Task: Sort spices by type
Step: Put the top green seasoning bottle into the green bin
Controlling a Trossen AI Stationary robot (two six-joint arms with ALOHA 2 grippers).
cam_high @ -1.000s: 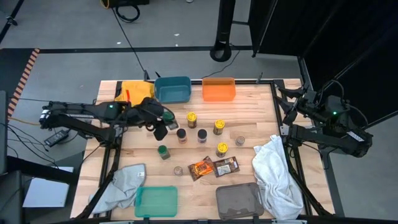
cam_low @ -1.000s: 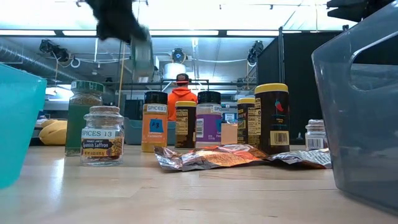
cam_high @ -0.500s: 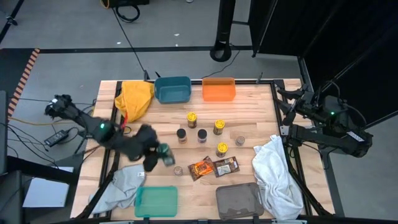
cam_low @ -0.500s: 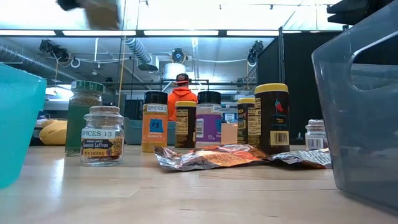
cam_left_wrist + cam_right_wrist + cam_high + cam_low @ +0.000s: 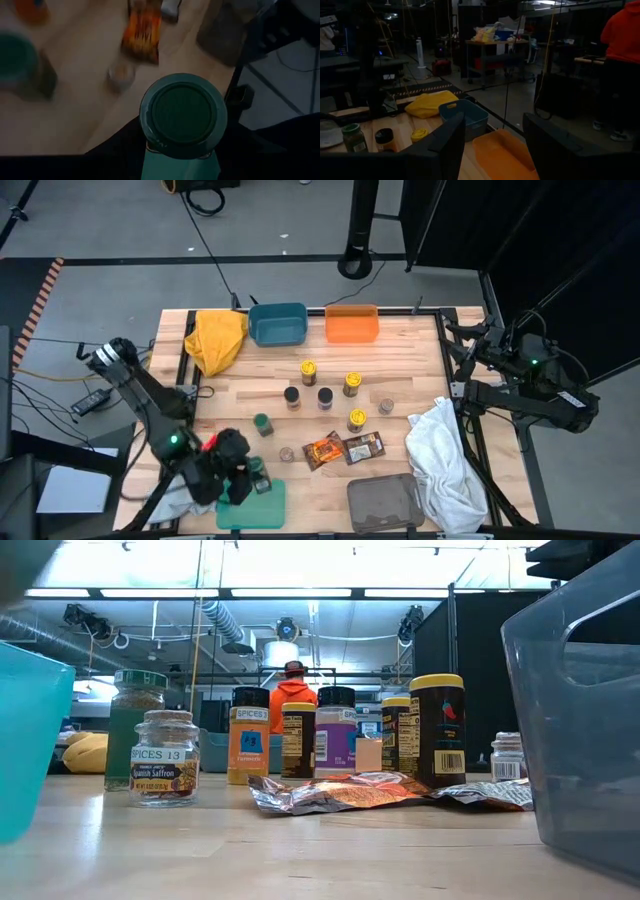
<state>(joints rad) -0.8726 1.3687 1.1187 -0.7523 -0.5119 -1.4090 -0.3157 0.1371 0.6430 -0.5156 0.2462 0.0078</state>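
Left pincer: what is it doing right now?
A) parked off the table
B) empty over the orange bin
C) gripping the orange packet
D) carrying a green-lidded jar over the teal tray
D: the left pincer is shut on a green-lidded jar above the teal tray at the table's front-left.

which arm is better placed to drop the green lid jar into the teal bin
Left. Its claw already grips the green-lidded jar directly above the teal bin at the table's near-left edge. The right claw waits open, parked over the table's right side, holding nothing.
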